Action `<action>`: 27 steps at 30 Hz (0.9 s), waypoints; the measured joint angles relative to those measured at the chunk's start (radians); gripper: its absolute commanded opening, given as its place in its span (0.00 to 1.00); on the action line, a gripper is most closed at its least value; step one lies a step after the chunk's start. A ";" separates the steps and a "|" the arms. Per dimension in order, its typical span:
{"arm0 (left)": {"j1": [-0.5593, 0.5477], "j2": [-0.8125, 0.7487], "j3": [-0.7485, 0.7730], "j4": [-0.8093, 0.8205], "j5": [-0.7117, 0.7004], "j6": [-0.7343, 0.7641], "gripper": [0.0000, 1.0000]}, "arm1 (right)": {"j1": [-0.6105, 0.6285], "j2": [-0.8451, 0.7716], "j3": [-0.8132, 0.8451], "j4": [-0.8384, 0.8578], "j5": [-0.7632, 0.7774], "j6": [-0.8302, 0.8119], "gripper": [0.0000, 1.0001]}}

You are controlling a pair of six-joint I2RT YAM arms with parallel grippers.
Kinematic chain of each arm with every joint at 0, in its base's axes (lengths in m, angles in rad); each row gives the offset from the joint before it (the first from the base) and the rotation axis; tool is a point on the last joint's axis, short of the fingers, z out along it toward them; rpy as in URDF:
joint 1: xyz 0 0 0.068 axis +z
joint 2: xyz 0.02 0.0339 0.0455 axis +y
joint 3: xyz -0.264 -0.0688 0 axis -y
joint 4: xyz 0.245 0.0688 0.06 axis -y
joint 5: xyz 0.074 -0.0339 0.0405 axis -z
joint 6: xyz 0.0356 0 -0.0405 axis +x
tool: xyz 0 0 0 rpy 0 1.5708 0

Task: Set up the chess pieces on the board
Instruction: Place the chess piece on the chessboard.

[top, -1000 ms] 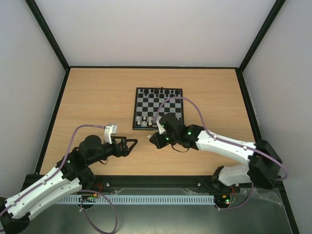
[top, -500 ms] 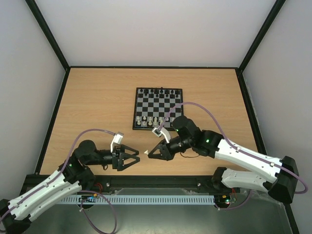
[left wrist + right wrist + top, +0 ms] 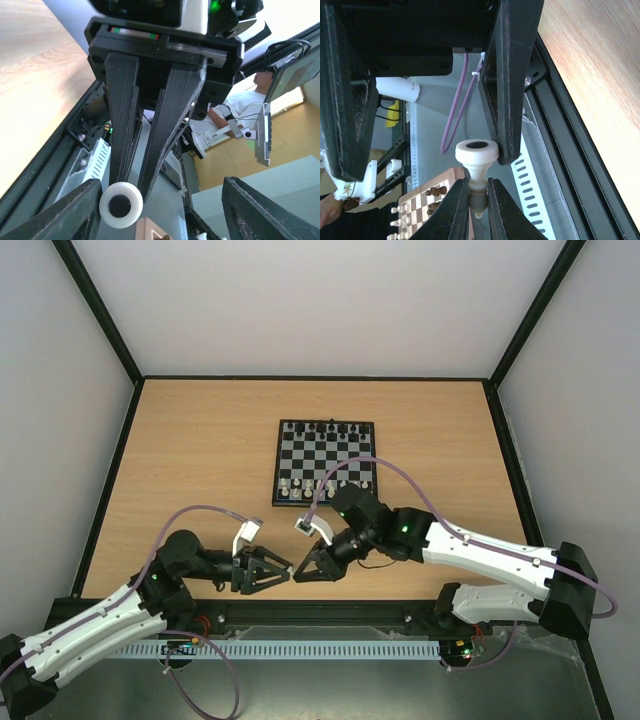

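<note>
Chess piece [image 3: 476, 150] hanging in mid-air between the two grippers, round base toward the left one

The right gripper [image 3: 478, 192] is clamping the white piece by its thin upper stem, and the piece's long axis is running roughly level along the line between the two arms. The left gripper [image 3: 281, 569] is facing it nose to nose, its jaws standing apart on either side of the base, one of them just beside it, neither yet gripping. Judging by this, a handover is coming, so the left jaws are needing to close on the base with little room beside the right ones. All this is happening low over the near strip of the table [image 3: 200, 460], by the front rail [image 3: 320, 611], with the board [image 3: 325, 458] lying farther out.
</note>
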 measured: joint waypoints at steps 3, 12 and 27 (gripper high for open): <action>-0.013 0.017 -0.013 0.014 0.001 -0.006 0.54 | 0.000 0.014 0.007 -0.002 -0.004 -0.010 0.10; -0.033 0.027 -0.035 0.014 -0.004 -0.008 0.37 | 0.001 0.027 0.027 -0.010 -0.005 -0.029 0.09; -0.034 0.027 -0.034 -0.035 -0.032 0.028 0.07 | 0.002 0.032 0.024 -0.025 0.003 -0.043 0.15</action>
